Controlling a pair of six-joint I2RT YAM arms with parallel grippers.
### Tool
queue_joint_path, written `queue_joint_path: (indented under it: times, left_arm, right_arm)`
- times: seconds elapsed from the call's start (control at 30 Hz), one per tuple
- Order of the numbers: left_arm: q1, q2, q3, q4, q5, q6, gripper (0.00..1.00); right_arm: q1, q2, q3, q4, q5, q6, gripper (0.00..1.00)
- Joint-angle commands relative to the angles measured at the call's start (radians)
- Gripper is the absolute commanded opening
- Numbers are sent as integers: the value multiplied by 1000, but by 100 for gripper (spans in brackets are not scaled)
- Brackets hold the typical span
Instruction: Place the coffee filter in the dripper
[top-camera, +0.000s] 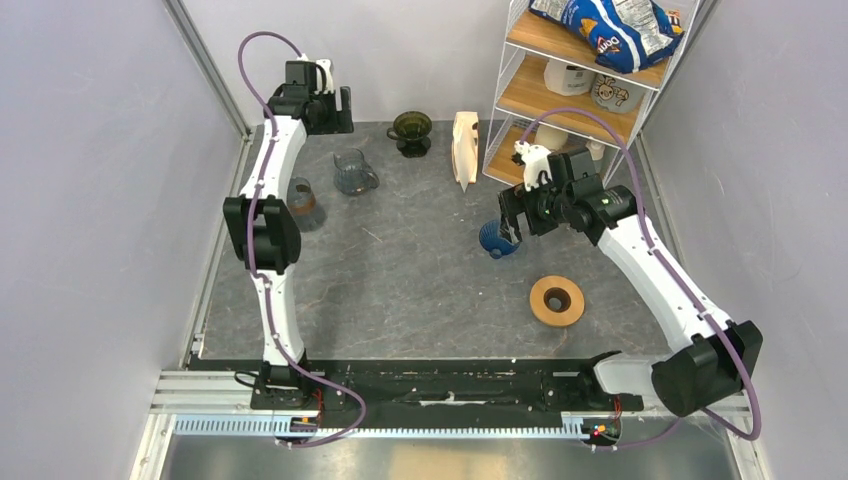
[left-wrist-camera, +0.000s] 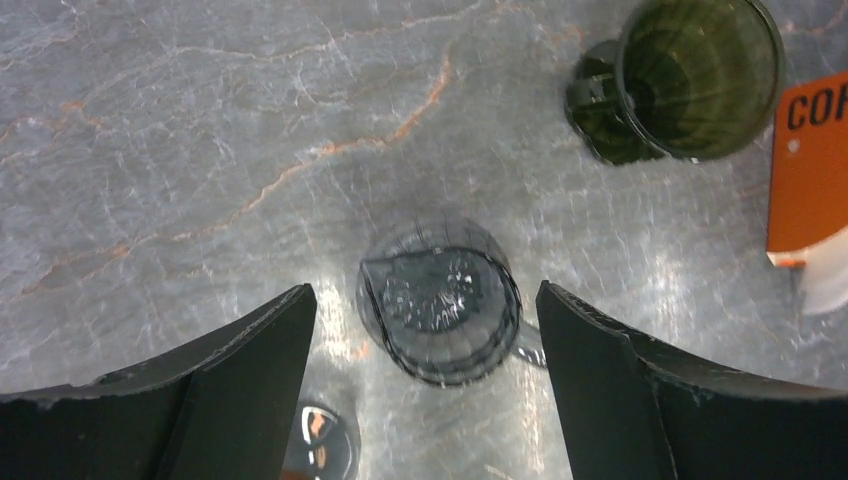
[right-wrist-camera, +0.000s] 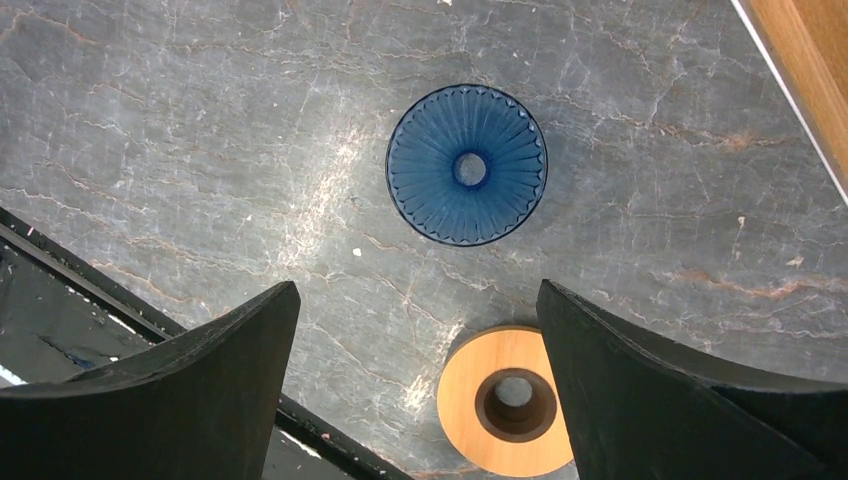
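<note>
The dark olive-green dripper (top-camera: 411, 131) stands upright at the back of the table; the left wrist view shows it at top right (left-wrist-camera: 696, 76), and its cone is empty. No single loose coffee filter shows; only a thick cream stack (top-camera: 465, 148) stands to the right of the dripper. My left gripper (top-camera: 340, 110) is open and empty, raised to the left of the dripper, with its jaws spread wide above the table (left-wrist-camera: 425, 292). My right gripper (top-camera: 512, 215) is open and empty (right-wrist-camera: 418, 288), hovering over a blue ribbed cone (right-wrist-camera: 467, 165).
A clear glass carafe (left-wrist-camera: 440, 315) (top-camera: 353, 172) stands below my left gripper. A small glass jar (top-camera: 303, 204) stands left of it. A wooden ring (top-camera: 557, 300) lies near my right arm (right-wrist-camera: 510, 400). A wire shelf rack (top-camera: 575, 95) fills the back right. An orange packet (left-wrist-camera: 808, 170) lies beside the dripper.
</note>
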Motion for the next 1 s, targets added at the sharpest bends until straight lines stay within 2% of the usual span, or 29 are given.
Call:
queue_joint_path:
  times: [0.0, 0.2, 0.43, 0.67, 0.87, 0.97]
  left_arm:
    - [16, 44, 45, 200, 13, -70, 87]
    - [19, 176, 123, 214, 5, -70, 85]
    - [19, 236, 123, 213, 19, -60, 85]
    - [21, 237, 96, 139, 65, -113, 81]
    - [27, 170, -1, 128, 148, -208, 81]
    - [29, 149, -26, 115, 174, -223, 77]
  right_arm:
    - [-3, 34, 77, -17, -12, -23, 97]
    - [-2, 90, 134, -40, -9, -37, 97]
    - [-1, 158, 237, -88, -22, -56, 97]
    - [-1, 200, 281, -93, -29, -61, 97]
    - [-1, 203, 290, -93, -30, -63, 97]
    - [-1, 201, 290, -93, -37, -56, 97]
